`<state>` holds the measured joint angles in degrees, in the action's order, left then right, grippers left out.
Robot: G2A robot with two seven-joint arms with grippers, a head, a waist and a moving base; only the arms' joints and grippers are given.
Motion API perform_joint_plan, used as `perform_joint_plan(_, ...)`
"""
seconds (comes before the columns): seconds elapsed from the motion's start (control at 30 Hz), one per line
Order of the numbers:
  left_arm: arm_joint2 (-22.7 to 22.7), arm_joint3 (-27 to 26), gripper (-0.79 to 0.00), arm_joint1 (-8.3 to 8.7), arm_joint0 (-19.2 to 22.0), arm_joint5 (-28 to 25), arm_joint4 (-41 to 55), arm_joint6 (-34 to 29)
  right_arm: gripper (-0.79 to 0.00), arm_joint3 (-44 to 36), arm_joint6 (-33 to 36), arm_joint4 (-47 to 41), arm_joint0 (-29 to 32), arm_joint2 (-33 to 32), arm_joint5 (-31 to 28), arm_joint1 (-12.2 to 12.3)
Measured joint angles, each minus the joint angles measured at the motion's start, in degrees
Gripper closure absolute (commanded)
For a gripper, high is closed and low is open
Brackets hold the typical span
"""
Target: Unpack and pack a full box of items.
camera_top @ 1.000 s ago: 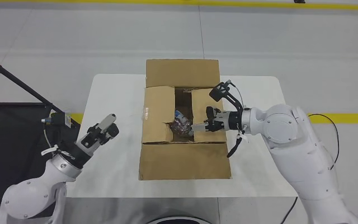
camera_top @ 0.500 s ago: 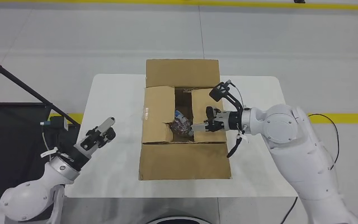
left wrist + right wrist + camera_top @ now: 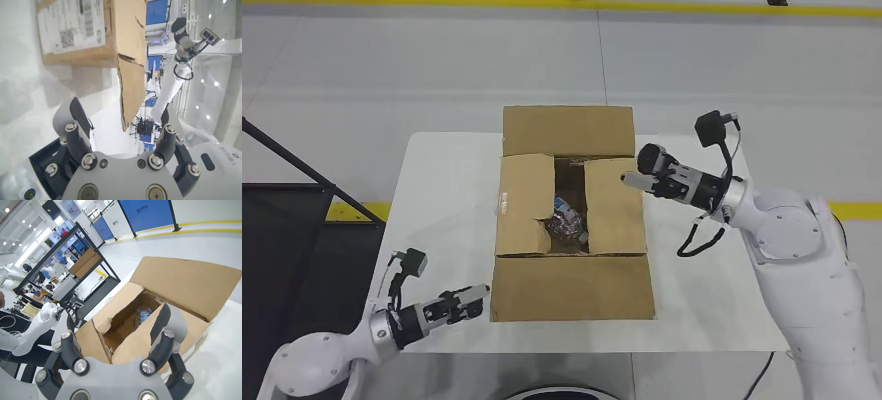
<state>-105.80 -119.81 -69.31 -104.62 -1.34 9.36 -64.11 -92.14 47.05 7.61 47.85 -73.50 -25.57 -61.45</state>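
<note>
Nearest us, the L gripper (image 3: 482,292) sits low over the white table (image 3: 442,180), just beside the front-left corner of the cardboard box (image 3: 572,285). In its wrist view the fingers (image 3: 79,113) stand well apart, so we read the jaws as wide. The box stands approx. mid-table, btwn both arms. Its front flap is folded outward toward us. The L and R inner flaps lie part-closed, w/ a slot left btwn them. Through the slot we see a clear plastic bottle (image 3: 143,313) w/ a blue label, lying inside the box. Further back, the R gripper (image 3: 626,180) hovers over the R inner flap, jaws also wide. The far flap (image 3: 567,130) lies open, pointing away from us.
</note>
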Motion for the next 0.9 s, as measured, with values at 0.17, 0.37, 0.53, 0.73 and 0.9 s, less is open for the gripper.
perform_joint_plan(0.17,3.78,-0.55,-0.785,0.15,0.74,0.27,3.42,-0.87,-0.785,6.01,-2.09,2.38,-4.31,2.28,0.29,-0.53)
perform_joint_plan(0.37,5.87,-0.97,-0.785,0.45,2.06,0.56,6.84,-0.91,-0.785,15.91,-6.31,3.44,-9.43,6.49,-1.37,-1.78)
perform_joint_plan(0.53,5.49,-1.30,-0.785,0.80,2.45,1.18,8.16,-0.54,-0.785,24.10,-9.64,3.31,-13.53,10.31,-0.93,-3.22)
perform_joint_plan(0.73,4.86,-2.90,-0.785,1.18,2.53,0.52,9.41,0.57,-0.785,34.13,-12.63,1.35,-18.29,14.06,-0.59,-5.19)
perform_joint_plan(0.9,4.90,-3.93,-0.785,1.42,2.86,0.30,10.00,2.41,-0.785,41.26,-12.45,-0.90,-22.07,17.11,-2.23,-7.01)
